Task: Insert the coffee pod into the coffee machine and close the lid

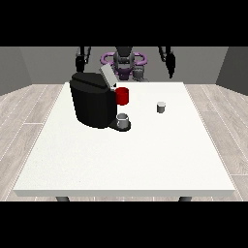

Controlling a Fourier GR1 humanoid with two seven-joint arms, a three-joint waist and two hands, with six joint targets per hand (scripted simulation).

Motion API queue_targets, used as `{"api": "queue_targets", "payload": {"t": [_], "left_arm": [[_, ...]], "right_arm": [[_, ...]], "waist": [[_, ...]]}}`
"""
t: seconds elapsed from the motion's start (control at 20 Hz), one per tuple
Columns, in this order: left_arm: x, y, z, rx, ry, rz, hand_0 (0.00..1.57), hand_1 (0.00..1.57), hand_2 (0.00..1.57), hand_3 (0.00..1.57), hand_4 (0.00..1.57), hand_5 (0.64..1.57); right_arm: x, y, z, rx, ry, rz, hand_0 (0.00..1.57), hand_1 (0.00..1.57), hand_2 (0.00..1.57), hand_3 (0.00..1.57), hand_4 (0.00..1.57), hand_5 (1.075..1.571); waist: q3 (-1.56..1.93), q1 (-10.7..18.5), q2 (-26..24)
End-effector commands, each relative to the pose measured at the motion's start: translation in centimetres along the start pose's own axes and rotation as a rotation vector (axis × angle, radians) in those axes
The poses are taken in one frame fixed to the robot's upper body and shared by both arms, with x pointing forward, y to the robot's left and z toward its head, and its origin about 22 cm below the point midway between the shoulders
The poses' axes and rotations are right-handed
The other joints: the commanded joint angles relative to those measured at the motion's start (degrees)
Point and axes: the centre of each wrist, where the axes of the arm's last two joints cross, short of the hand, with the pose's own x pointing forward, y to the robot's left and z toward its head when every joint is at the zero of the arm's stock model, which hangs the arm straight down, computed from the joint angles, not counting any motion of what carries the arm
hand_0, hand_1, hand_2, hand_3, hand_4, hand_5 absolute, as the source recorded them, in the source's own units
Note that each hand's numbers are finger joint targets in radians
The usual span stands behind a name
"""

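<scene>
Standing on the white table (97, 160), the black coffee machine (92, 104) sits toward the far left with its grey lid (107, 76) tilted up and open. A red part (123, 96) shows at its front, above a grey cup (123, 119) on the drip base. The small grey coffee pod (161, 107) rests on the table to the right, well apart from the machine. Both hands hang raised at the far edge, the hand at the view's left (80, 62) and the hand at the view's right (170, 63), touching nothing; how their fingers lie I cannot tell.

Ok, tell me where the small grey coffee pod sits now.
In the front view, the small grey coffee pod stands on the white table, right of centre, apart from the black coffee machine.
</scene>
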Motion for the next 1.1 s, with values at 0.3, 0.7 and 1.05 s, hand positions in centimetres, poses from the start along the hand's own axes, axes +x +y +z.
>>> {"api": "queue_targets", "payload": {"t": [0.3, 0.7, 1.05], "left_arm": [[1.6, 3.9, -1.6, -0.029, -0.161, -0.195, 0.00, 0.00, 0.00, 0.00, 0.00, 1.571], [3.3, 8.0, -6.6, -0.043, -0.063, -0.242, 0.00, 0.00, 0.00, 0.00, 0.00, 1.571], [2.2, 9.7, -9.1, -0.001, 0.017, -0.279, 0.00, 0.00, 0.00, 0.00, 0.00, 1.571]], "right_arm": [[-0.3, 0.6, 0.4, -0.145, -0.051, -0.077, 0.00, 0.00, 0.00, 0.00, 0.13, 1.571], [1.2, 3.4, -1.2, -0.135, -0.134, -0.087, 0.00, 0.00, 0.00, 0.00, 0.22, 1.571], [3.1, 3.8, -2.1, -0.082, -0.192, -0.123, 0.00, 0.00, 0.00, 0.00, 0.19, 1.571]], "waist": [[-1.76, -6.5, -2.1], [-1.78, -8.1, 3.4], [-1.79, -11.2, 7.4]]}}
